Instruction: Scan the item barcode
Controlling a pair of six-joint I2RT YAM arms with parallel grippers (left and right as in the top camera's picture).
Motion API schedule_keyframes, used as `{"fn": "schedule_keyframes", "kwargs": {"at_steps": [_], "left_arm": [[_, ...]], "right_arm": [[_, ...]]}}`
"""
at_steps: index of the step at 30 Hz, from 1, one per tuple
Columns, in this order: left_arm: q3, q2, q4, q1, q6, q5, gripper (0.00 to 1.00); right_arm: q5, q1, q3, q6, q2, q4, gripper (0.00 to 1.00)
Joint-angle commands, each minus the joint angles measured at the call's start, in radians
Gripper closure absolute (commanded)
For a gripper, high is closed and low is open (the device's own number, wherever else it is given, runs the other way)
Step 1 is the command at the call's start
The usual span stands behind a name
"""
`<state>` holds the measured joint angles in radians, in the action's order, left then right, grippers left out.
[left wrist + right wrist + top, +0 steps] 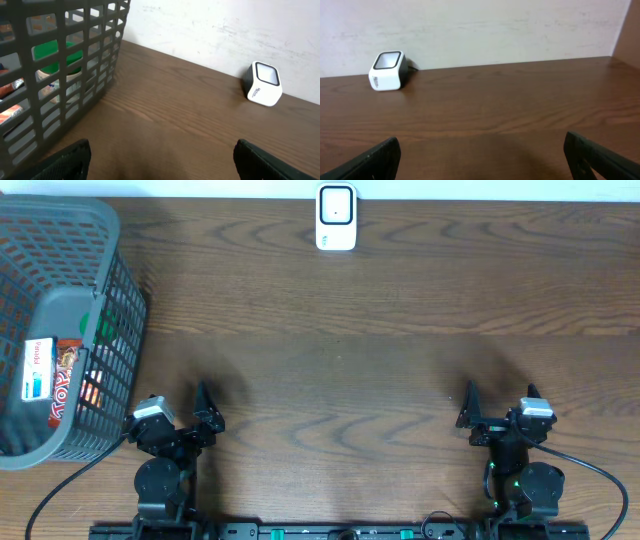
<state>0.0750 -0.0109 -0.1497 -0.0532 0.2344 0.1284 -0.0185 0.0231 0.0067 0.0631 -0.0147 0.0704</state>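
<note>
We take this for a lab's mock shop checkout: 2 robot arms (165, 448) at a wooden table (330, 370), a white scanner (336, 217) at the far edge, a basket (125, 330) of packaged goods (38, 370) on the left.

The overhead's left edge cuts off the basket (122, 350). Its mesh half-hides a green item (52, 54) and packets (55, 385) whose print I can't read. My left claw (162, 150) and right claw (482, 147) show only 2 fingertips each, clipped at the bottom edge.

A grey mesh basket (122, 330) stands at the left edge of the brown wooden counter (350, 350), which meets a white wall (480, 25).
</note>
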Motion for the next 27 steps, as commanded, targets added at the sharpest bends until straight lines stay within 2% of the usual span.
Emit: {"fn": "schedule_keyframes", "kwargs": {"at_steps": [1, 12, 14, 16, 18, 23, 27], "left_arm": [[-0.032, 0.004, -0.002, 0.005, -0.016, -0.016, 0.08], [-0.032, 0.004, 0.032, 0.005, 0.009, -0.026, 0.09], [-0.032, 0.004, 0.039, 0.004, 0.019, -0.129, 0.09], [-0.030, 0.002, 0.048, 0.004, -0.060, -0.302, 0.08], [-0.018, -0.010, 0.034, 0.002, -0.084, -0.419, 0.09], [0.097, -0.100, -0.003, 0.002, -0.116, -0.483, 0.08], [0.321, -0.267, -0.011, 0.002, -0.119, -0.500, 0.08]], "right_arm": [[-0.002, -0.007, -0.001, -0.013, 0.008, 0.004, 0.01], [-0.002, -0.007, -0.001, -0.013, 0.008, 0.004, 0.01], [-0.003, -0.007, -0.001, -0.013, 0.008, 0.004, 0.01], [-0.003, -0.007, -0.001, -0.013, 0.008, 0.004, 0.01], [-0.003, -0.007, -0.001, -0.013, 0.008, 0.004, 0.01], [-0.003, -0.007, -0.001, -0.013, 0.008, 0.004, 0.01], [-0.003, -0.007, -0.001, -0.013, 0.008, 0.004, 0.01]]}}
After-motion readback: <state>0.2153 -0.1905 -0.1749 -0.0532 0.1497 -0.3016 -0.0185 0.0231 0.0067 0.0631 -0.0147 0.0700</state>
